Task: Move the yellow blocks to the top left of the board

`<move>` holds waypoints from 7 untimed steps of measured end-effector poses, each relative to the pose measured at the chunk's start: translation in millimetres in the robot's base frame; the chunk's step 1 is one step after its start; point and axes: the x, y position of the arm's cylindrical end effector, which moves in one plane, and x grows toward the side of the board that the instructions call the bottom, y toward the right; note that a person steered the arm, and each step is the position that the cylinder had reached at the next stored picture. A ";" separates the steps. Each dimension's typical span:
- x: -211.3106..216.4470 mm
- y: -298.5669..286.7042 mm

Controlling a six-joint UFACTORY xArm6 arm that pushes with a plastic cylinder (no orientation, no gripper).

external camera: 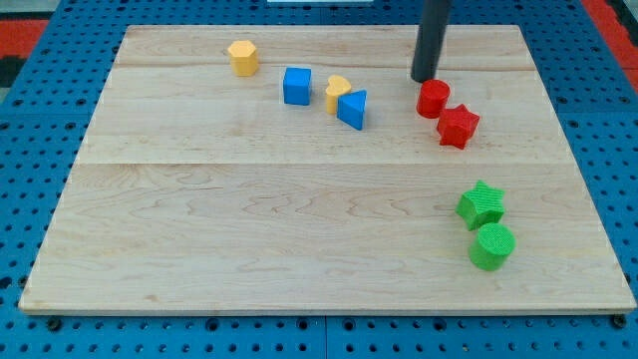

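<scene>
A yellow hexagonal block (242, 57) stands near the view's top left of the wooden board (249, 229). A second yellow block (336, 92), rounded like a heart, sits at top centre, wedged between a blue cube (297, 86) on its left and a blue triangular block (352, 108) touching its right. My tip (424, 79) is at the view's top right, just above and left of the red cylinder (433, 99), well to the right of both yellow blocks.
A red star block (458, 126) lies just right and below the red cylinder. A green star block (481, 205) and a green cylinder (491, 246) sit at the view's lower right. Blue pegboard surrounds the board.
</scene>
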 end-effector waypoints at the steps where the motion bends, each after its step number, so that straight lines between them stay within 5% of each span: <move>1: 25.2 9.6; 7: 10.2 -5.8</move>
